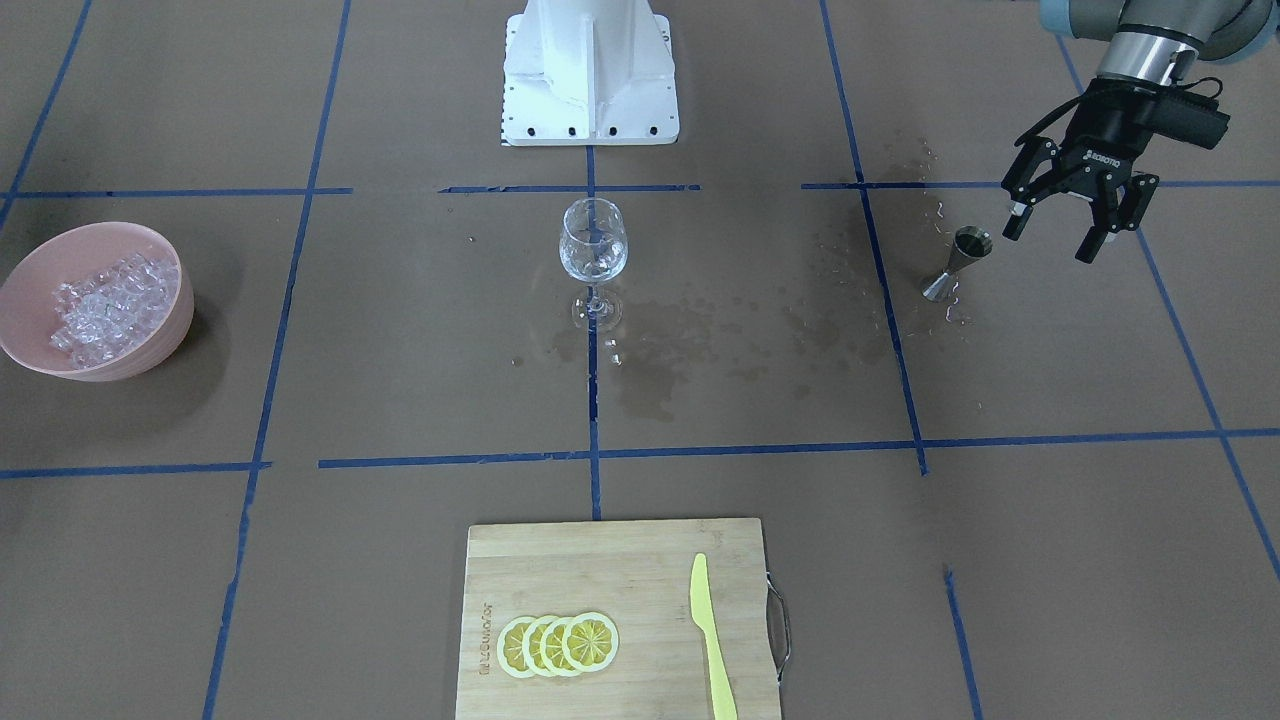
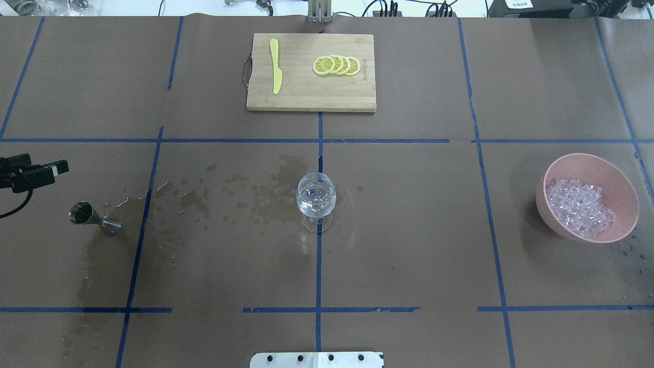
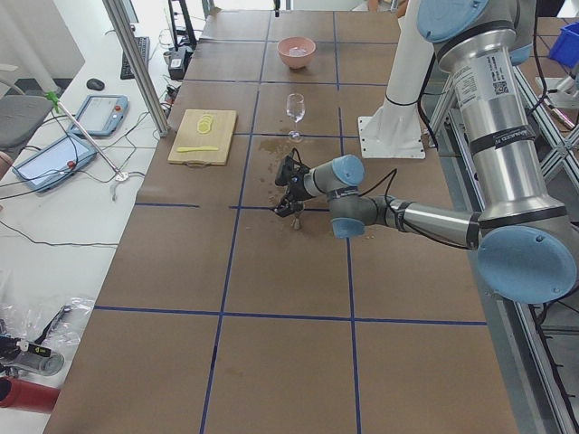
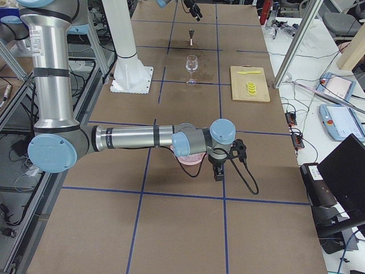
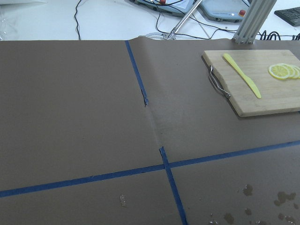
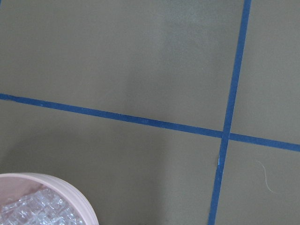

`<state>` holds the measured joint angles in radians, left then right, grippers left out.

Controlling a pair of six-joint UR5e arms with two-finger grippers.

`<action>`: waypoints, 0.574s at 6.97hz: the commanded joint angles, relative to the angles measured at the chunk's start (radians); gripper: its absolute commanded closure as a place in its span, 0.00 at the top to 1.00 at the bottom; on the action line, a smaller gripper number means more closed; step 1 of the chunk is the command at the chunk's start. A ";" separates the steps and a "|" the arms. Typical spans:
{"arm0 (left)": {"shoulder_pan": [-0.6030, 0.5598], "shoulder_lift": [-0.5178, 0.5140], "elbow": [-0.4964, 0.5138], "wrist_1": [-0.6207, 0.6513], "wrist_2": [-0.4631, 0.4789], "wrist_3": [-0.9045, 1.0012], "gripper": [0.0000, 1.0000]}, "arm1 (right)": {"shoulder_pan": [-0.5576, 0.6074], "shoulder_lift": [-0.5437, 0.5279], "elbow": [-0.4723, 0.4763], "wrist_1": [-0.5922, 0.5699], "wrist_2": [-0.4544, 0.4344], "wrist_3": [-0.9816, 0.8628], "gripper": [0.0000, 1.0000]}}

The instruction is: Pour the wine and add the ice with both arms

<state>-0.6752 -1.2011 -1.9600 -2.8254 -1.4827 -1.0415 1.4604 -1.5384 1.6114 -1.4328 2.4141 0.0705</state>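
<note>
A clear wine glass [image 1: 593, 250] stands upright at the table's centre, with a little colourless wine showing as glints in it [image 2: 316, 197]. A steel jigger [image 1: 960, 262] stands upright on the wet paper. My left gripper [image 1: 1050, 238] hangs open and empty just beside and above the jigger, not touching it. A pink bowl [image 1: 150, 355] holds the heap of clear ice [image 1: 105, 305] at the far side of the table. My right gripper [image 4: 218, 171] shows only in the exterior left and right views, hovering by the bowl; I cannot tell whether it is open. The right wrist view shows the bowl's rim [image 6: 70, 190] and ice [image 6: 33, 211].
A bamboo cutting board [image 1: 600, 570] carries several lemon slices [image 1: 560, 643] and a yellow knife [image 1: 710, 640]. Wet spill patches [image 1: 700, 340] spread between glass and jigger. The white base block [image 1: 590, 70] stands behind the glass.
</note>
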 commanded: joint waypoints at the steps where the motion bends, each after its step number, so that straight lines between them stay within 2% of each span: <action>1: 0.204 0.093 0.001 -0.127 0.290 -0.058 0.99 | 0.000 -0.002 0.008 0.000 0.002 0.000 1.00; 2: 0.339 0.103 0.006 -0.123 0.475 -0.104 0.99 | 0.000 -0.002 0.010 0.000 0.019 0.000 1.00; 4: 0.467 0.101 0.025 -0.115 0.670 -0.111 0.99 | 0.000 -0.002 0.012 0.000 0.019 0.000 1.00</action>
<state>-0.2974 -1.1022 -1.9497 -2.9443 -0.9470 -1.1436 1.4603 -1.5400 1.6214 -1.4327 2.4303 0.0706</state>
